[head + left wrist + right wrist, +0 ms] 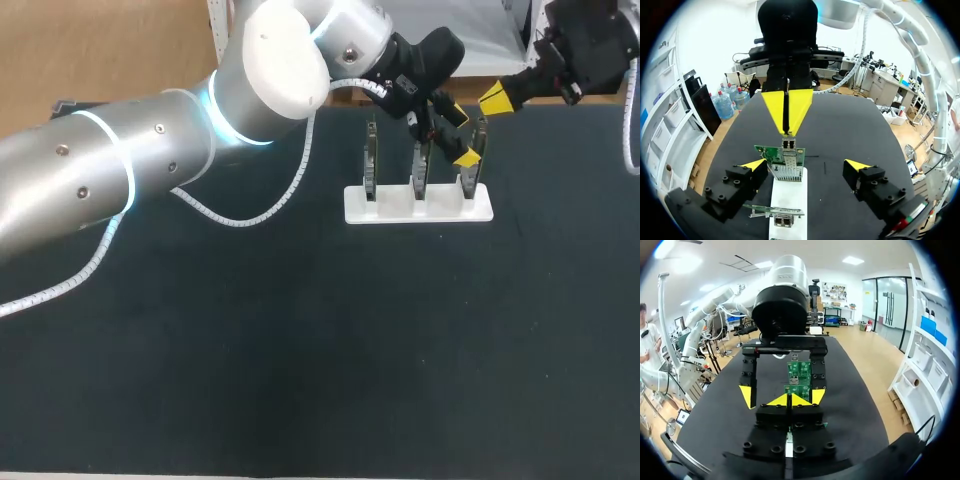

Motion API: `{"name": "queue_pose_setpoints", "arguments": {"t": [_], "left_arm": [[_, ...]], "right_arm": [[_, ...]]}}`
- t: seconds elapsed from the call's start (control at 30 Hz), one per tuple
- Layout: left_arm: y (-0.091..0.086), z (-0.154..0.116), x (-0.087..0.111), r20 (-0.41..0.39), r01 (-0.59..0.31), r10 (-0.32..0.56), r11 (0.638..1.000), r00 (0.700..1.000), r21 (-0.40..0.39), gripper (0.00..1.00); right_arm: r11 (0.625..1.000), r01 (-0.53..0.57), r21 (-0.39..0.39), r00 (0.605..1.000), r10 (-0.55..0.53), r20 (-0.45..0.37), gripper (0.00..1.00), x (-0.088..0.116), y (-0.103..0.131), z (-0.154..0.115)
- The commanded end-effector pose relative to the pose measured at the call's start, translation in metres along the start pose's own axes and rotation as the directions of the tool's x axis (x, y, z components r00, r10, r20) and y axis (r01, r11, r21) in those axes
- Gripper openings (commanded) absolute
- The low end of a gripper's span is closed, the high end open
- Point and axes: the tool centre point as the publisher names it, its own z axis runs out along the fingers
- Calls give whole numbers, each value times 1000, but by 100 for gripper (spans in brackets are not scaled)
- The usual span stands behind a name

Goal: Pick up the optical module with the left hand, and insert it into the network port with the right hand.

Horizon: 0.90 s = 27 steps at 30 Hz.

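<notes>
Three circuit boards stand upright in a white stand on the black table, toward its far side. The robot's left arm comes in from the left. The left gripper sits at the right-hand board, with one yellow tip on the board's far side and one on its near side. The right gripper points at the same board from the far right. The module is too small to pick out from this view.

From the left wrist, the left gripper's fingers are spread wide, one on each side of the right-hand board. They touch neither the board nor the stand. Against the green board sits the ribbed metal network port. At its mouth is a small metal piece with two dark openings, apparently the optical module. The right gripper's tips are pressed together and meet just at the module's outer end. Whether they pinch it cannot be told. Another board stands nearer the wrist on the same stand.

From the right wrist, the right gripper's two yellow tips lie closed against each other, with the green board just ahead of them. The left gripper's yellow fingertips flank them, well apart. The module is hidden behind the right tips.
</notes>
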Motion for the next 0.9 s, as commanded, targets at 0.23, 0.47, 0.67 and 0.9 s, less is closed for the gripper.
{"name": "queue_pose_setpoints", "arguments": {"t": [0.23,0.47,0.67,0.9], "left_arm": [[1,0,-1,-6,2,-2,1000,1000,2,100],[1,0,-1,-6,2,-2,1000,1000,2,100],[1,0,-1,-6,2,-2,1000,1000,2,100],[1,0,-1,-6,2,-2,1000,1000,2,100]], "right_arm": [[1000,-16,-18,1000,16,-8,0,8,-8,4],[999,-39,-20,999,39,-9,0,14,-8,5],[999,-47,-22,999,47,-10,0,17,-8,6],[998,-62,-30,998,62,-15,0,21,-9,10]]}}
